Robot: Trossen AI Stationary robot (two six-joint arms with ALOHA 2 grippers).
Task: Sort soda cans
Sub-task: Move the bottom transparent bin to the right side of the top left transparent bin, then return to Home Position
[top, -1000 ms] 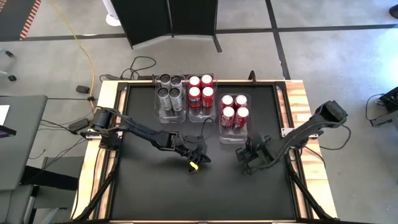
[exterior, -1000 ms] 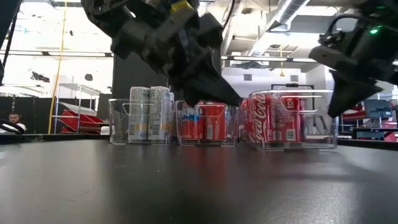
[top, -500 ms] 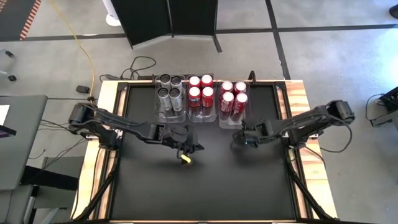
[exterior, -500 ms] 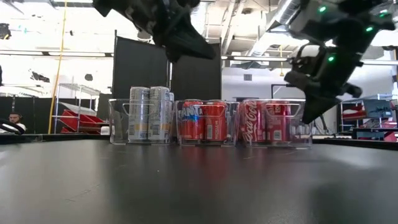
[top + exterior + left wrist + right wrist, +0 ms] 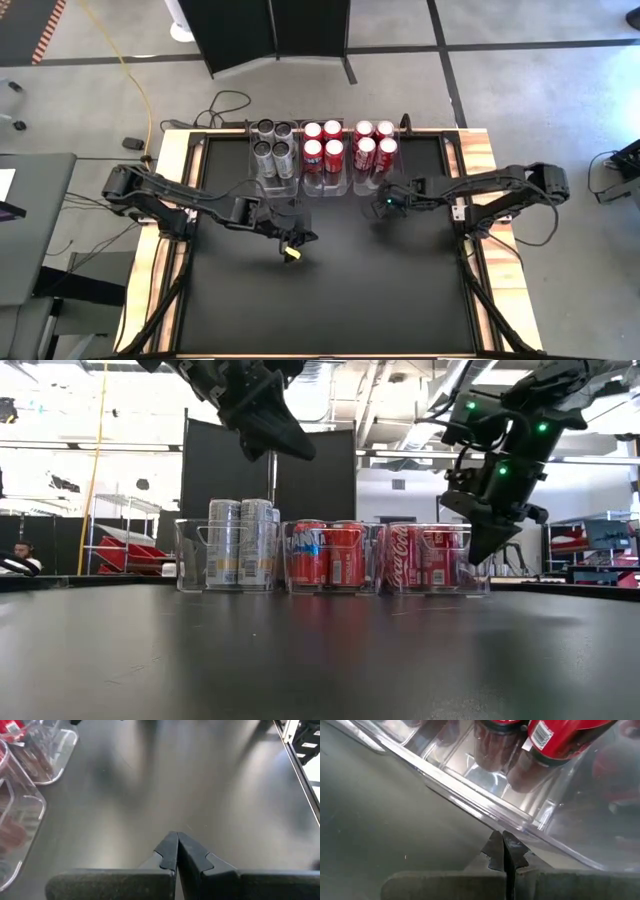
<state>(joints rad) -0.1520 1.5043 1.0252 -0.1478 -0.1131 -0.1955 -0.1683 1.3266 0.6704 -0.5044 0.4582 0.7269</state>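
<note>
Both matte hands, left hand (image 5: 177, 851) and right hand (image 5: 503, 851), pressed together; cylindrical soda cans (image 5: 324, 148) in clear bins (image 5: 520, 815).

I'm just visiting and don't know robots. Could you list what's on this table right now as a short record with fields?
silver cans: four silver-grey soda cans in the left clear bin
red cans, middle: four red soda cans in the middle bin
red cans, right: four more red cans in the right bin
left gripper: shut, holding nothing, above the bare black table
right gripper: shut, empty, tips at the right bin's near wall
loose cans: none seen
</note>
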